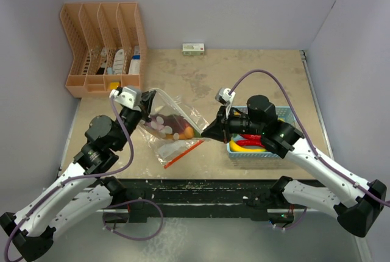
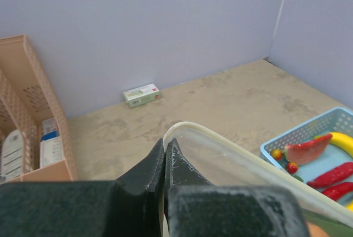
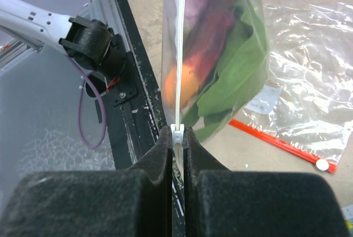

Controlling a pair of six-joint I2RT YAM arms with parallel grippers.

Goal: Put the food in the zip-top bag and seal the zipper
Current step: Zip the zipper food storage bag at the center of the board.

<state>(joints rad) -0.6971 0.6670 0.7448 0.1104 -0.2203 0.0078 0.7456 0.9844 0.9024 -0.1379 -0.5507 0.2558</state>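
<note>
The right gripper (image 3: 176,135) is pressed together on the whitish zipper strip (image 3: 179,55) at one end of a clear, floppy plastic zip-top bag (image 3: 212,38). The strip runs straight up from between its black fingers in the right wrist view. The left gripper (image 2: 165,147) is likewise clamped on the opposite end of that strip (image 2: 231,147), which arcs away from its fingertips as a cream-coloured rim.

From above, the bag (image 1: 173,119) hangs stretched between the left gripper (image 1: 145,105) and the right gripper (image 1: 210,133), lifted off the beige table (image 1: 244,79). Inside it sit a green leafy piece (image 3: 237,77), a dark purple-red piece (image 3: 212,16) and an orange chunk (image 3: 187,80). White round dots show on its side.

Beneath it, a second clear plastic bag (image 3: 298,55) lies flat on the table. A red-orange strip (image 3: 276,142) runs along its edge and ends in a small white slider (image 3: 321,164).

Just beside the right gripper stands a light blue plastic basket (image 1: 256,160). It holds a yellow banana-like piece (image 2: 342,139), red chili peppers (image 2: 331,173), a red watermelon slice (image 2: 306,151) and small round tomatoes (image 2: 291,167).

At the far left of the table is a peach plastic file organizer (image 1: 103,42). A small green-and-white box (image 1: 193,47) lies against the back wall.
</note>
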